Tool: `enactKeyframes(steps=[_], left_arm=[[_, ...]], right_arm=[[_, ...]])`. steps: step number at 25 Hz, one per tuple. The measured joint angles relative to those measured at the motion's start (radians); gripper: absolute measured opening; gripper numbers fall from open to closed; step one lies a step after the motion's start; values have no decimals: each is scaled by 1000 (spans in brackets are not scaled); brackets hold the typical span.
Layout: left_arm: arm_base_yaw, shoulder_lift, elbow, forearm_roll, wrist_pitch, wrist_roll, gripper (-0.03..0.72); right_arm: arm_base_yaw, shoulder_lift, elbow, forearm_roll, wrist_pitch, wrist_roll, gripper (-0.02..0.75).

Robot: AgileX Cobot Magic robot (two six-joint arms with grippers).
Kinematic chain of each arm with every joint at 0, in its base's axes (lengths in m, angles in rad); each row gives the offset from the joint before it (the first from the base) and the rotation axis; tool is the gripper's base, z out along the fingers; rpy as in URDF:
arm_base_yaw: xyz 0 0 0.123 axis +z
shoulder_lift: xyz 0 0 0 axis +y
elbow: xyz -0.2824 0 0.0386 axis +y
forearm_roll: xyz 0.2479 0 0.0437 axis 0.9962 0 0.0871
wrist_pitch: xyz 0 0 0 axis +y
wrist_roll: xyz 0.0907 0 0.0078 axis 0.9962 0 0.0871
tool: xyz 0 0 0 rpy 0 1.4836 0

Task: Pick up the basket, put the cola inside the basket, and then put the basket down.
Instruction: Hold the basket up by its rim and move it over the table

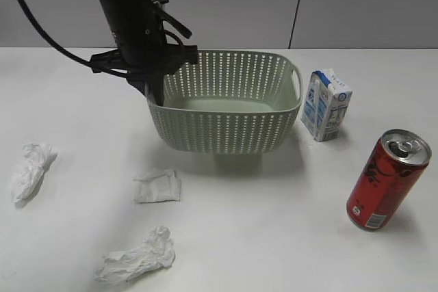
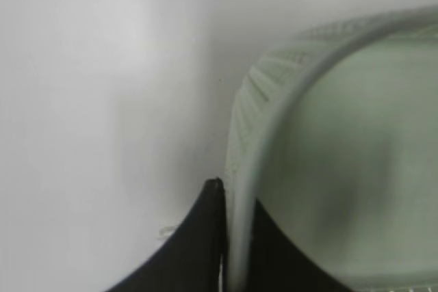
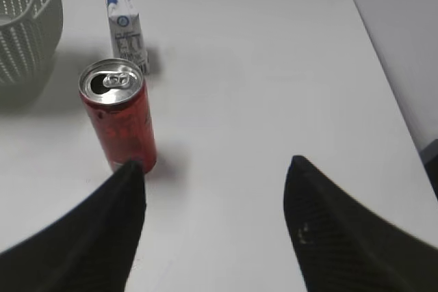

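- The basket (image 2: 342, 169) fills the right side, blurred; its rounded rim curves from upper right down to the bottom.
- The left tool (image 2: 233, 237) has one dark finger (image 2: 185, 251) outside the rim and one inside, pinching the wall.
- Pale counter (image 2: 89, 100) fills the left.

Left arm: dark, descending from upper left, wrist angled steeply downward. Left gripper (image 1: 155, 94): fingers (image 2: 198, 251) pointing down, closed to a narrow gap clamping a thin rim between them, at the scene's left, far side. Right gripper (image 3: 213, 169): fingers (image 3: 321, 230) spread wide apart, nothing between, hovering over the table at right.
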Motion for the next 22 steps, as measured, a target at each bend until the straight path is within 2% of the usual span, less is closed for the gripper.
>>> enactKeyframes(steps=[4,8,10,16,19,22], left_arm=[[-33,-71,87,62,-3,-28,-1],[-58,-124,184,24,-52,-31,-1],[-63,-137,232,12,-82,-31,-1],[-65,-148,349,7,-145,-18,-1],[-65,-148,364,1,-174,5,-1],[-65,-149,364,-15,-212,20,-1]], right_arm=[[0,205,-118,18,127,31,491],[0,382,-209,95,158,14,626],[0,454,-231,143,158,-14,655],[51,675,-245,207,156,-48,664],[107,789,-273,201,153,-43,664],[183,904,-320,145,127,-13,664]])
